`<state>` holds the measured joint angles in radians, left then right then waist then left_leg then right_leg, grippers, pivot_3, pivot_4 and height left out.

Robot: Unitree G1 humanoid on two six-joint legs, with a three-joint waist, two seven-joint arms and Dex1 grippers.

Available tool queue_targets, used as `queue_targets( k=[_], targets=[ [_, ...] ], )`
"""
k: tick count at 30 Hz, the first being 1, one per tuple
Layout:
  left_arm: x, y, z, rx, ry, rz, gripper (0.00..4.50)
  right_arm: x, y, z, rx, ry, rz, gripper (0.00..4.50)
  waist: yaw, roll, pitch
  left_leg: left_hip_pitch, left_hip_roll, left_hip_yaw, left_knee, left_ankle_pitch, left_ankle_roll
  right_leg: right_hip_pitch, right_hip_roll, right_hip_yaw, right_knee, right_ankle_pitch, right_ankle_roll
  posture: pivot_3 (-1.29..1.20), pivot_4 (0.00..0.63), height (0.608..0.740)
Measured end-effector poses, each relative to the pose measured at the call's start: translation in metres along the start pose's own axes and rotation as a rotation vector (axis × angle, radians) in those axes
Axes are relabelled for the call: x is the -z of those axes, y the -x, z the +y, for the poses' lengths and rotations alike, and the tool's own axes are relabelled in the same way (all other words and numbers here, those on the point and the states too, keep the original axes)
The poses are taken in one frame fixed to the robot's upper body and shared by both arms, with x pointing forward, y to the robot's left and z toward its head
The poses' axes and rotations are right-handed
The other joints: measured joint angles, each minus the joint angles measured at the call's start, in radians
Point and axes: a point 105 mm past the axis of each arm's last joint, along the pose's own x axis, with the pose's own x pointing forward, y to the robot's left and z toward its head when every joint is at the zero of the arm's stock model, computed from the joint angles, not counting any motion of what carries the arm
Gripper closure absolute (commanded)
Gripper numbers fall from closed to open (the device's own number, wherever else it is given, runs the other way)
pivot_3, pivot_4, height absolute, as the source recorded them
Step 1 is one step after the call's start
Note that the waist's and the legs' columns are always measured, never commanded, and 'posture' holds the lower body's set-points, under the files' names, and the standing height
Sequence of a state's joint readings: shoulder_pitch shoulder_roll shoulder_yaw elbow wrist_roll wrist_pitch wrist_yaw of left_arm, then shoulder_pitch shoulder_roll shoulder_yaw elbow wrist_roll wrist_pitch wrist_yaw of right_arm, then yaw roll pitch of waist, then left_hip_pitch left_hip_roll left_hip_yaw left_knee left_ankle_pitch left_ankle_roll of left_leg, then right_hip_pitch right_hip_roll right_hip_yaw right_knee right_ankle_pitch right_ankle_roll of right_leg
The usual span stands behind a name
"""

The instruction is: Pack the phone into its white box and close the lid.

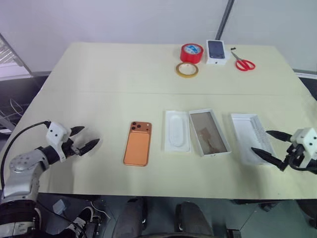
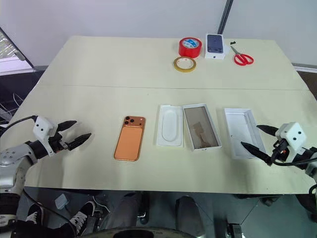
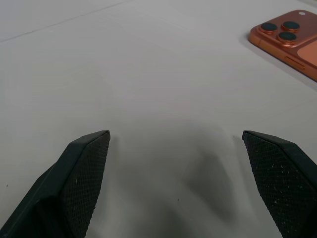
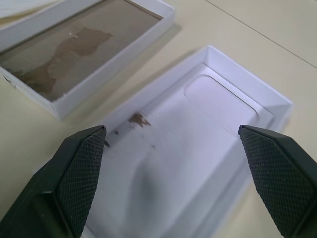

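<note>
Cream table (image 1: 99, 74) carries phone (image 1: 137, 143), white box (image 1: 209, 132) and lid (image 1: 250, 131) apart; left gripper (image 1: 85, 139) and right gripper (image 1: 270, 144) both spread, empty.

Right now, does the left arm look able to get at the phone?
Probably yes. The left gripper is open and points toward the phone, which lies flat with its back up, and there is just bare table between them.

cream table (image 1: 124, 74), pale wall (image 1: 124, 20)
</note>
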<state>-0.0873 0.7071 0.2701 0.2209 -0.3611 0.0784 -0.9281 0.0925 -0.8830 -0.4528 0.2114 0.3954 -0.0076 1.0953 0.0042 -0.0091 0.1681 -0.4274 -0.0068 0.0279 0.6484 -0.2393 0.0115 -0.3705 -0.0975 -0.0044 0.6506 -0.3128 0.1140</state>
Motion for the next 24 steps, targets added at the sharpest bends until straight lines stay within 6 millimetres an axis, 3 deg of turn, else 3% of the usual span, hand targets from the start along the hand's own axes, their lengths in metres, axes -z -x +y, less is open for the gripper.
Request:
queue_targets(
  k=[24],
  targets=[
    [-0.025,-0.011,-0.01,0.06,-0.065,-0.102,0.0,-0.007,-0.004,-0.015,0.073,0.022,-0.019,0.04,-0.01,0.0,0.0,0.0,0.0,0.0,-0.001,0.0,0.0,0.0,0.0,0.0,-0.001,0.0,0.0,0.0,0.15,0.728]
  ],
)
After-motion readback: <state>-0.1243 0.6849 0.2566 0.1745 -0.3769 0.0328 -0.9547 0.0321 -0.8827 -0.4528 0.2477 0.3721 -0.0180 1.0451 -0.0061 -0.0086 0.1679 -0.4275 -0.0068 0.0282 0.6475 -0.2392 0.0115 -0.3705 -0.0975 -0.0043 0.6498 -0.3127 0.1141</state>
